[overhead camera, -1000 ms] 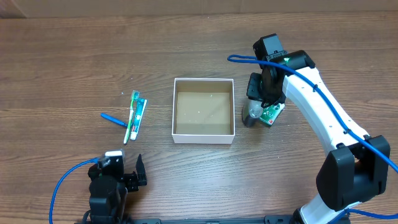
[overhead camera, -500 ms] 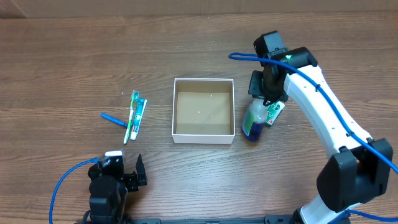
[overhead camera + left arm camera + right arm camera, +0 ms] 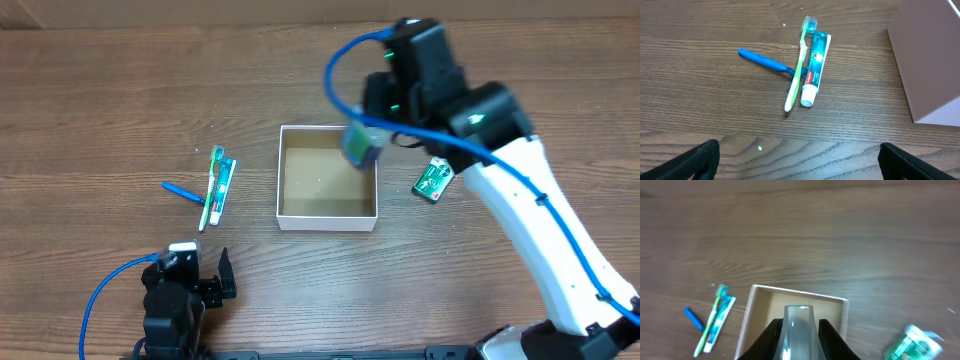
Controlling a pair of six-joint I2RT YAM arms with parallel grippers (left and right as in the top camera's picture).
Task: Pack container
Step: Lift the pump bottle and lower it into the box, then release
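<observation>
The container (image 3: 328, 222), a shallow white box with a brown inside, sits mid-table and holds nothing. It also shows in the right wrist view (image 3: 800, 296) and at the right edge of the left wrist view (image 3: 930, 65). My right gripper (image 3: 378, 128) is shut on a small clear bottle (image 3: 361, 143) with blue in it and holds it in the air above the container's far right part. In the right wrist view the bottle (image 3: 799, 317) sits between the fingers (image 3: 799, 330). My left gripper (image 3: 205, 281) is open and empty near the front left edge, also in its wrist view (image 3: 800, 160).
A green toothbrush (image 3: 213, 183), a toothpaste tube (image 3: 225, 190) and a small blue stick (image 3: 182, 190) lie together left of the container, also in the left wrist view (image 3: 799, 70). A green packet (image 3: 433, 180) lies right of the container.
My right gripper has lifted the bottle from the table beside the container's right wall and carried it up and left over the container. The left arm has not moved.
</observation>
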